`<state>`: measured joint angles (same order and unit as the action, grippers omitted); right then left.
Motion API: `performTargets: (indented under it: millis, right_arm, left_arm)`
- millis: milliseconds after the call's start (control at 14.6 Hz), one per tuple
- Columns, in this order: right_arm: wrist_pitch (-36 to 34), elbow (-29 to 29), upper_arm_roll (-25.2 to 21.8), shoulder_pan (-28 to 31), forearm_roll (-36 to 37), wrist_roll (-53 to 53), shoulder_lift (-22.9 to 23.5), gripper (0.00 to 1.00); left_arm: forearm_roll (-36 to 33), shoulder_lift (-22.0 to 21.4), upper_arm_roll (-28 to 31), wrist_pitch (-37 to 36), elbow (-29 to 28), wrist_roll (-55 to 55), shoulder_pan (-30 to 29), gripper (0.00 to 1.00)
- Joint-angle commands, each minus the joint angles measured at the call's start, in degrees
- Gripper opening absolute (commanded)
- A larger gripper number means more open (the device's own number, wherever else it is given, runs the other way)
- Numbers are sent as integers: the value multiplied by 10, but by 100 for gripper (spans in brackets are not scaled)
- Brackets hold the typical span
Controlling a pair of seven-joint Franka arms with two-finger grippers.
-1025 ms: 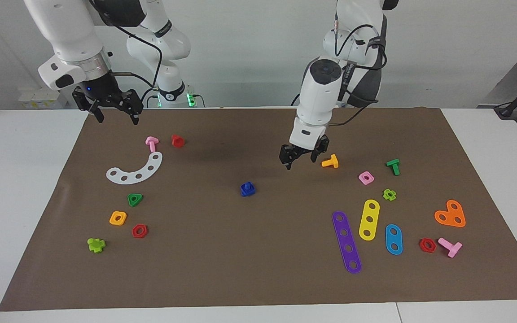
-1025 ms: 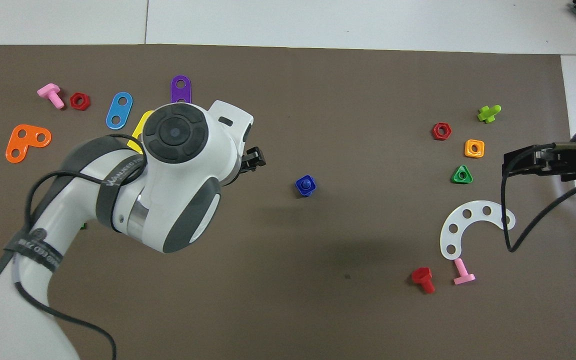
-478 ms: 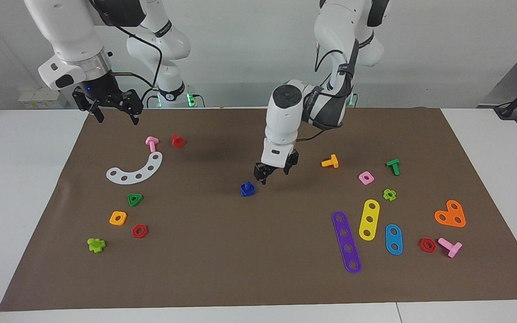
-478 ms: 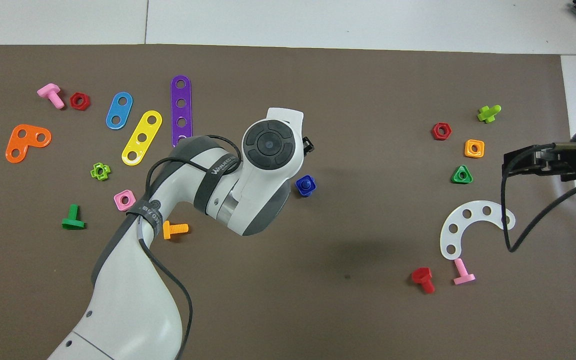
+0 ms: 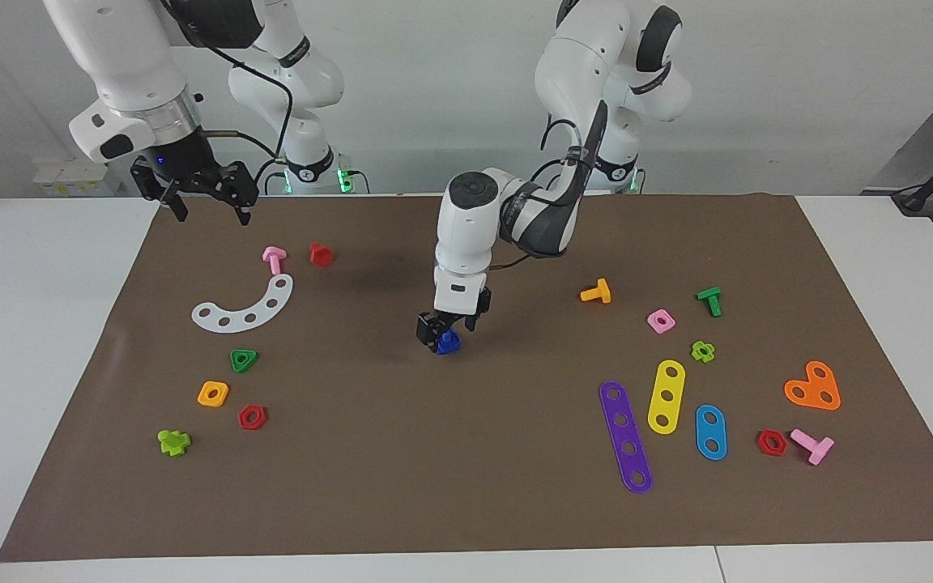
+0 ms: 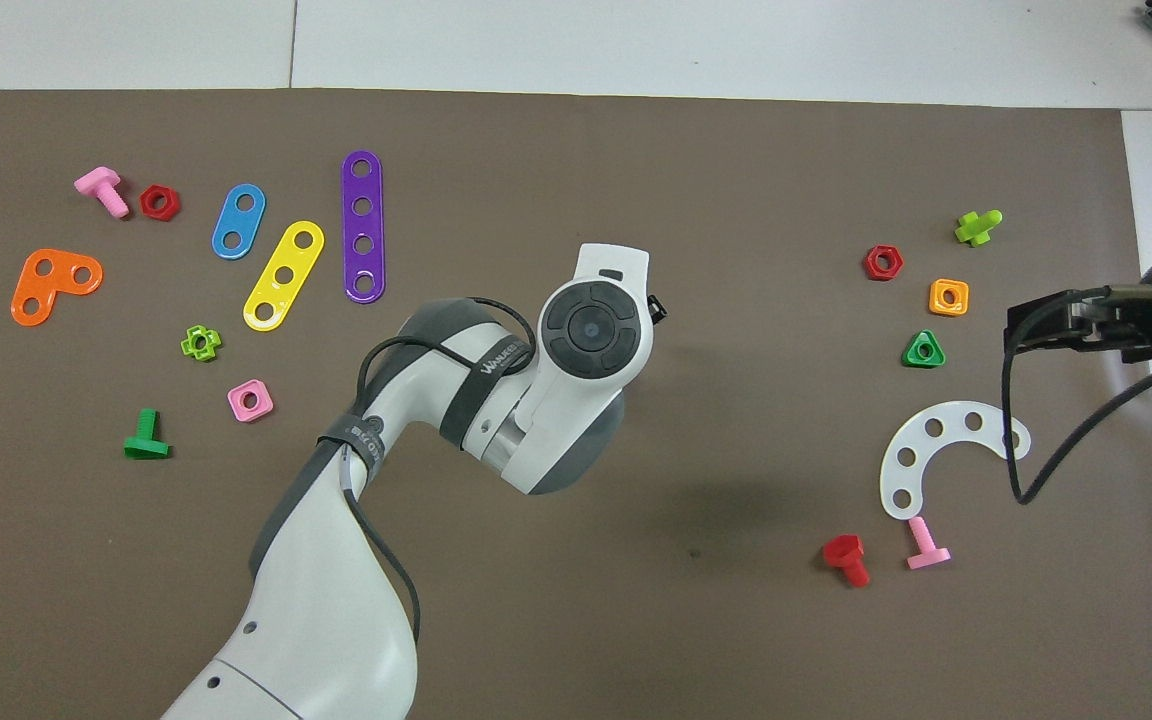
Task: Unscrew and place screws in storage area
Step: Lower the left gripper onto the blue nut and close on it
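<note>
A small blue screw with a blue square nut [image 5: 448, 342] sits mid-mat on the brown paper mat [image 5: 466, 486]. My left gripper [image 5: 445, 330] is down at it, fingers open, one on either side of the blue piece; I cannot tell whether they touch it. In the overhead view the left arm's wrist [image 6: 591, 330] hides the blue piece and the fingers. My right gripper [image 5: 206, 198] is open and empty and waits above the mat's short edge, about midway along it, at the right arm's end; it also shows in the overhead view [image 6: 1021, 330].
Toward the right arm's end lie a white curved strip [image 5: 246, 306], a pink bolt [image 5: 274, 259], a red bolt [image 5: 320, 254] and several nuts. Toward the left arm's end lie an orange bolt [image 5: 596, 291], purple [image 5: 625, 437], yellow and blue strips, and an orange heart plate [image 5: 813, 387].
My left arm swept from over the orange bolt toward the mat's middle and came down, bringing its open gripper over the blue piece. The right arm did not move.
</note>
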<state>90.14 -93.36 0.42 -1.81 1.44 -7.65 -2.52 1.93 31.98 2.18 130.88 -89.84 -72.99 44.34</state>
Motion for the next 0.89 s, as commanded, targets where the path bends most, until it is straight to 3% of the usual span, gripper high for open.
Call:
performTargets:
  millis: [0, 205, 410, 752, 820]
  right_arm:
    - [-3, -11, 5, 9, -14, -3, -12, 100]
    - [-3, -11, 5, 9, -14, -3, -12, 100]
    - [-3, -11, 5, 9, -14, -3, -12, 100]
    - [-3, -11, 5, 9, -14, -3, -12, 100]
    - [-3, -10, 5, 10, -14, -3, -12, 100]
  left_arm:
    - [9, 14, 10, -10, 3, -2, 14, 90]
    - [9, 14, 10, -26, 3, 1, 11, 68]
    - [8, 14, 9, -43, 5, 7, 5, 53]
    - [32, 13, 10, -68, 12, 7, 4, 0]
    - [37, 15, 10, -96, 25, 6, 0, 0]
